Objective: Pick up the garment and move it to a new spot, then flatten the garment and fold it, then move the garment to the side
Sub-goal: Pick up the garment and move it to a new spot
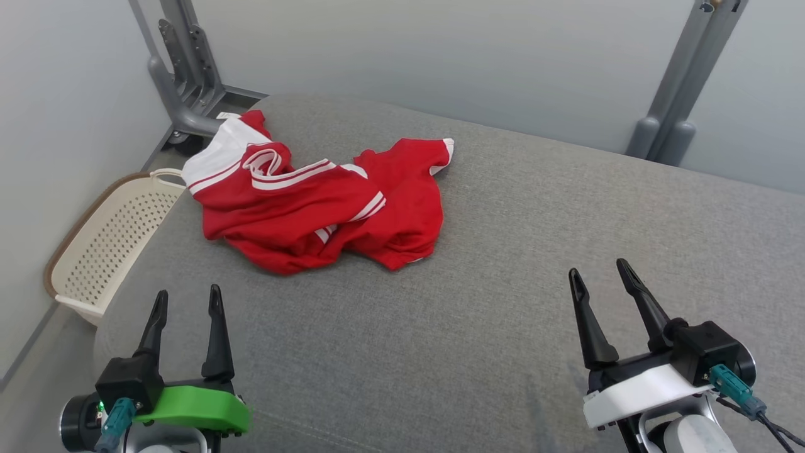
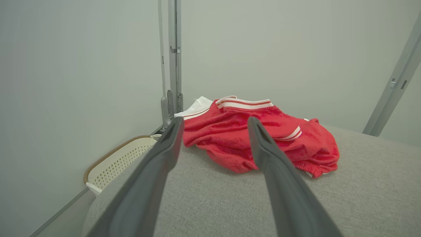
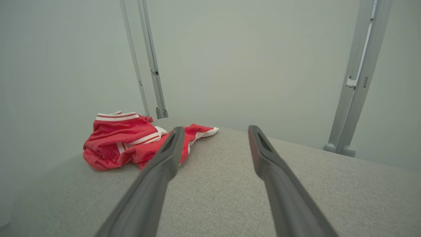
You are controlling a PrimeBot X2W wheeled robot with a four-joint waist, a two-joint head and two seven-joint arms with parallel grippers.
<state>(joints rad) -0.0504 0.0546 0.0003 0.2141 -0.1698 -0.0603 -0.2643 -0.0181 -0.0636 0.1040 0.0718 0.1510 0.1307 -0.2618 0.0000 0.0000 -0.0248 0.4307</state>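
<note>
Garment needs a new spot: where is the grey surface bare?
The grey fabric surface is bare right of the crumpled red-and-white garment and nearer, between the open left gripper and right gripper. Crowded: far-left corner, by the cream perforated basket.

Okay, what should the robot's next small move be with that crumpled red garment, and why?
Probably reach the left gripper forward toward the near edge of the red-and-white garment. The garment lies crumpled at the far left of the grey cushion, on that arm's side. The right gripper sits farther from it. Both have jaws open and empty, so nothing is grasped yet.
</note>
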